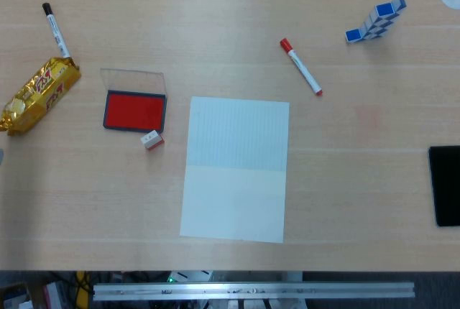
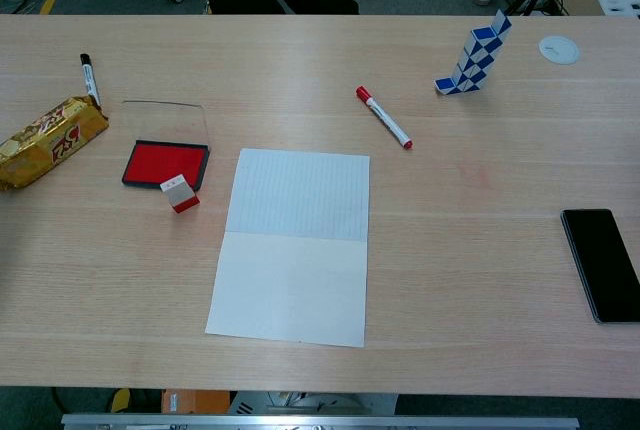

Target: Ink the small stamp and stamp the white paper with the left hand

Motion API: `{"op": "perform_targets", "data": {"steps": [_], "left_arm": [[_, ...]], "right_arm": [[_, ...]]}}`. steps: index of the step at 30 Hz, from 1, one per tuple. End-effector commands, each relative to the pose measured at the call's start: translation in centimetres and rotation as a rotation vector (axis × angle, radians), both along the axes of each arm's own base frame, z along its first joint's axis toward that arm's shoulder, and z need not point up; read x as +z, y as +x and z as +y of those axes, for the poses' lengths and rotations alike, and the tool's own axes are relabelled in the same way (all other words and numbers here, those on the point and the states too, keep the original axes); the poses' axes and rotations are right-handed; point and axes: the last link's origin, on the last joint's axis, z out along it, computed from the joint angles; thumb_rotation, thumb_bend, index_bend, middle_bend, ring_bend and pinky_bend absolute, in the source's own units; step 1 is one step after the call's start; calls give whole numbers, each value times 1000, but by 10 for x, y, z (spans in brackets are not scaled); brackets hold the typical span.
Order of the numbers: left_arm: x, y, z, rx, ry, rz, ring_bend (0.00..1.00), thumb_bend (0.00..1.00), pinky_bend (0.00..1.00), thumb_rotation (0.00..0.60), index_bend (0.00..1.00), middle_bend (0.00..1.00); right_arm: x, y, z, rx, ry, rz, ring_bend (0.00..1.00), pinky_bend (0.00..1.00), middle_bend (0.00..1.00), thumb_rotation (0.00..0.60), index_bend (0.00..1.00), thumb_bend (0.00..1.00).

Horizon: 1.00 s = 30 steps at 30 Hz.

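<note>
A small white and red stamp lies on the table just in front of the red ink pad. The pad is open, its clear lid folded back behind it. Right of both lies the white paper, flat and blank, with a crease across its middle. Neither hand shows in the head view or the chest view.
A gold snack packet and a black marker lie far left. A red marker lies behind the paper. A blue and white snake puzzle stands back right. A black phone sits at the right edge.
</note>
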Motion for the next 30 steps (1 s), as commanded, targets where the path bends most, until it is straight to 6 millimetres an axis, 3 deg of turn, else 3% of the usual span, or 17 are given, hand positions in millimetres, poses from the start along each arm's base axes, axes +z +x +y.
{"op": "perform_targets", "data": {"steps": [1, 24, 27, 30], "left_arm": [[-1, 1, 1, 0, -2, 1, 175, 187, 252, 600, 140, 182], [-3, 27, 19, -92, -88, -10, 190, 187, 256, 600, 140, 186], [-4, 33, 22, -117, -104, -10, 243, 187, 312, 600, 140, 225], [-6, 39, 25, -135, -123, -14, 349, 187, 480, 600, 140, 316]], "right_arm": [[-1, -1, -1, 1, 0, -4, 259, 387, 327, 600, 239, 84], [19, -1, -36, 30, -52, 24, 259, 387, 327, 600, 239, 109], [19, -1, -39, 36, -49, 21, 259, 387, 327, 600, 239, 110], [18, -1, -40, 40, -47, 18, 259, 387, 327, 600, 239, 110]]}}
